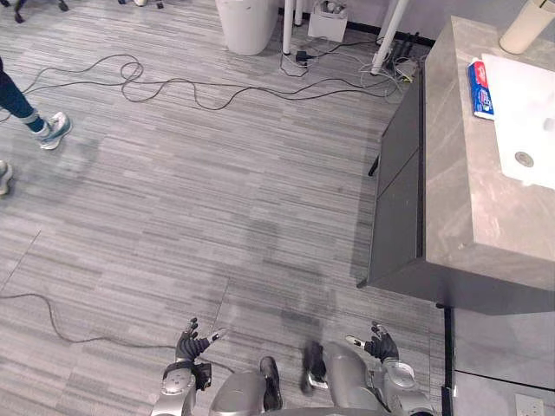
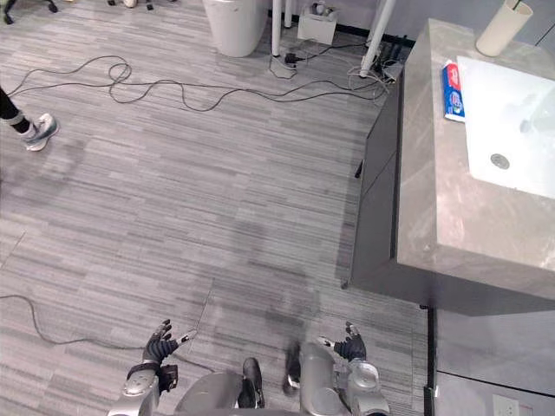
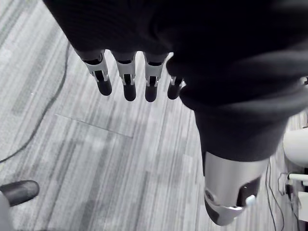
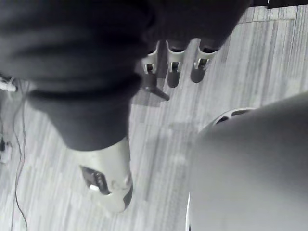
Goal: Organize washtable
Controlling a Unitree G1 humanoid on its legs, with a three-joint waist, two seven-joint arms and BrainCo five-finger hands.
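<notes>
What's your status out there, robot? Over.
Left hand and right hand open, empty, low over floor. Washtable ahead-right, red-and-blue box and cup beside its sink. Cables trail ahead; person's shoe far left.

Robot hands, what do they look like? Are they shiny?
The left hand and the right hand both have silver fingers with dark rounded tips and a chunky silver thumb. A dark ribbed cover wraps each hand's back and wrist. The arms are silver-grey.
</notes>
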